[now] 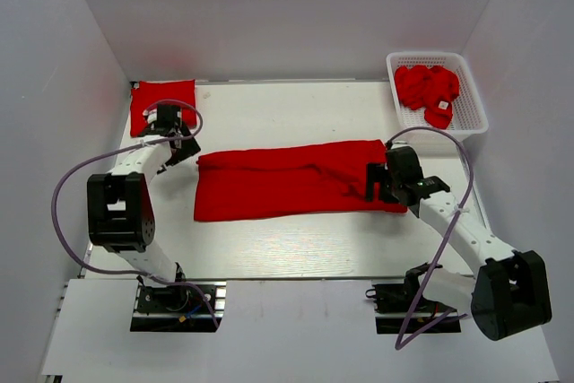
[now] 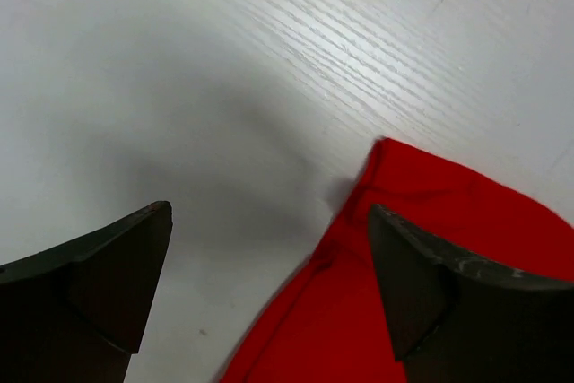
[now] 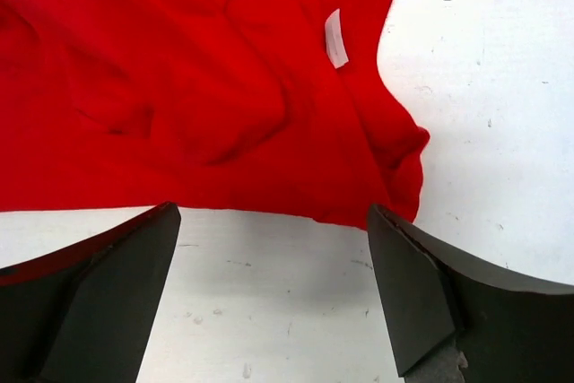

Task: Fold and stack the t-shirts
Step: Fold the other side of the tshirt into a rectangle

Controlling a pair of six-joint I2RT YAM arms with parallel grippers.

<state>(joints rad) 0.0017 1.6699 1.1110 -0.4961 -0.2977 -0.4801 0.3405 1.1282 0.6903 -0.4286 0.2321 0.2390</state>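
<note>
A white surface [image 1: 296, 248] fills the space between plain white walls. Across its middle lies a red t-shirt [image 1: 287, 181], already folded into a long band whose long axis runs left to right, from one arm to the other. At the far right corner a white mesh basket [image 1: 473, 100] holds more crumpled t-shirts [image 1: 426, 87]; I cannot tell how many. At the far left corner a folded t-shirt [image 1: 148, 100] rests flat, its near edge partly covered by the left arm. The left gripper [image 1: 184, 152] hovers just off the band's far left corner, jaws apart and holding nothing; its wrist view shows that corner of cloth poking in beside the right-hand finger, with bare surface under the rest of the gap. The right gripper [image 1: 375, 184] sits over the band's right end, also spread wide and empty; from its wrist the near edge of the cloth runs straight across just beyond the fingertips, with a small white tag [image 3: 334, 38] further in. Each arm looks equally near its own end, so a fold along the length seems to suit both. From above, the right gripper hides the cloth beneath it, and neither wrist view shows whether any fingertip touches cloth or surface.
</note>
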